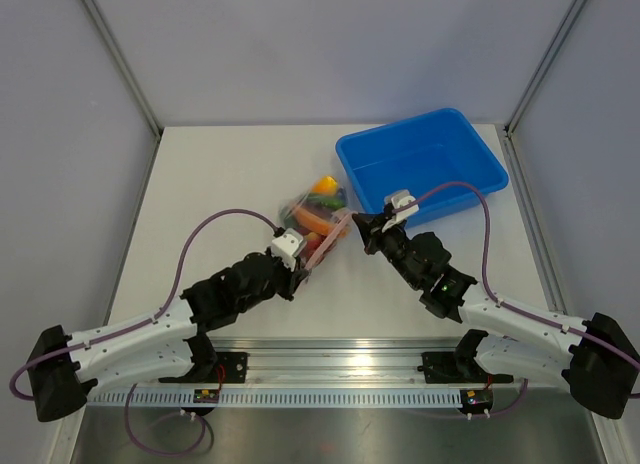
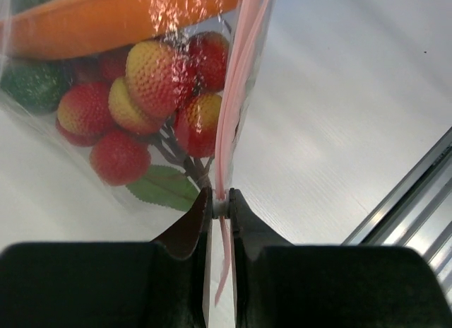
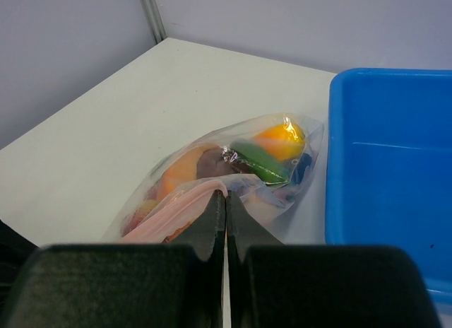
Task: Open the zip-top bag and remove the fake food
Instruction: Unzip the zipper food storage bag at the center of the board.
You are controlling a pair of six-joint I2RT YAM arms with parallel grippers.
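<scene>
zip-top bag (image 1: 318, 212) lengthwise near-to-far, zip edge (image 2: 236, 80) nearest, in the closed left gripper (image 2: 221, 206) and closed right gripper (image 3: 226, 201)

The zip-top bag (image 1: 318, 219) is clear, with a pale pink zip strip (image 2: 236, 80). The fake food (image 2: 152, 88) inside is red-and-yellow speckled berries (dark stems, 1 green leaf), an orange piece, a dark green one and a yellow-orange fruit. The bin (image 1: 425, 169) is bright blue and the table (image 1: 230, 174) is white. The left gripper (image 2: 220, 204) and right gripper (image 3: 226, 201) are black.
</scene>
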